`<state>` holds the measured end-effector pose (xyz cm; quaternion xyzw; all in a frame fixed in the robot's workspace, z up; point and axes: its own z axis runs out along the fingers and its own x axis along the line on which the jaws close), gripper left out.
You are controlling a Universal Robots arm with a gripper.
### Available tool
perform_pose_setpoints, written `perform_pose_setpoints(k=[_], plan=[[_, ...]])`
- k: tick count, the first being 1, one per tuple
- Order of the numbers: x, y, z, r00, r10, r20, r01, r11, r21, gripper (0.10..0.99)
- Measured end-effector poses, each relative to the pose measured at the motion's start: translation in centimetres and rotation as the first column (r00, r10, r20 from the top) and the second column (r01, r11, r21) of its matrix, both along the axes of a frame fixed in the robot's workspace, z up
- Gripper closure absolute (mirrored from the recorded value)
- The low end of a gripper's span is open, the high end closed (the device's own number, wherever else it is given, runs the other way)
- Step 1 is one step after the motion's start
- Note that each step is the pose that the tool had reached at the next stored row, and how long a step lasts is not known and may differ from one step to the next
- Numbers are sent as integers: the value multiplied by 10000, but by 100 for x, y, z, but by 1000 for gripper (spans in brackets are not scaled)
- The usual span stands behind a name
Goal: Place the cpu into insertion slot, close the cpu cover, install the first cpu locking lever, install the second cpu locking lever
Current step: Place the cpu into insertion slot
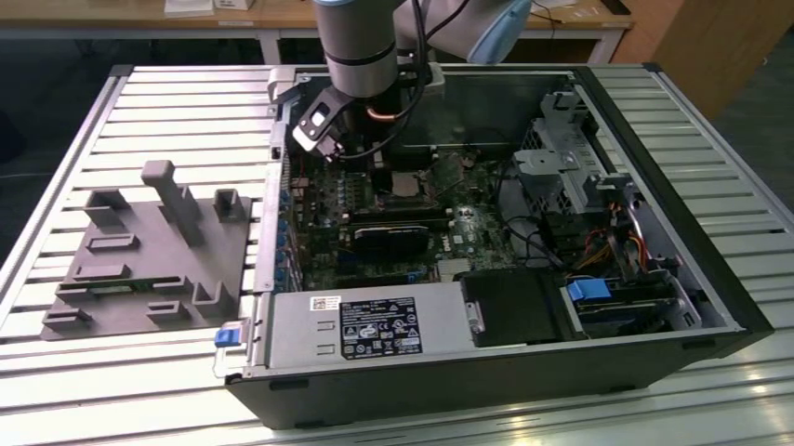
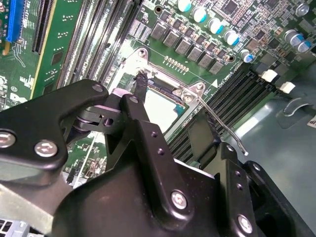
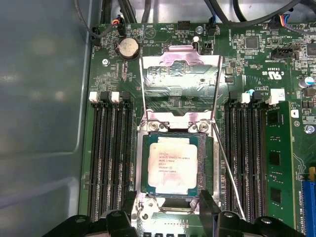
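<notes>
You're in a robotics lab or workshop: an opened computer case (image 1: 496, 386) lies on a slatted metal counter (image 1: 174, 102), a grey fixture block (image 1: 137, 269) beside it, wooden desks (image 1: 285, 14) behind.

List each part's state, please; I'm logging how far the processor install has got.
cpu: seated in the insertion slot.
cpu cover: flipped open, off the cpu.
locking lever: released, not hooked down.
gripper: open, empty, near the slot.
computer case: side panel off.
</notes>
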<state>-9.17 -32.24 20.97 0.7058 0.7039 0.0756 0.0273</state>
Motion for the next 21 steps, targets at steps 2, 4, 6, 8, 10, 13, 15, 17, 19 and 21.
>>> perform_pose_setpoints(k=[2, 4, 6, 8, 10, 13, 15, 17, 19, 21], plan=[[0, 0, 1, 10000, 0, -1, 0, 10000, -1, 475], [8, 0, 1, 10000, 0, -11, 0, 10000, -3, 475], [22, 0, 1, 10000, 0, -34, 0, 10000, -2, 475], [37, 0, 1, 10000, -1, -69, 1, 10000, -2, 475], [60, 0, 1, 9999, -3, -135, 2, 10000, -6, 475], [102, 0, 1, 9996, -6, -291, 5, 10000, -19, 475], [131, 0, 1, 9992, -10, -399, 9, 10000, -29, 475], [161, 0, 1, 9988, -16, -488, 14, 10000, -42, 475], [190, 0, 1, 9985, -25, -538, 22, 10000, -53, 475], [194, -1, 1, 9985, -38, -539, 35, 10000, -53, 475]])
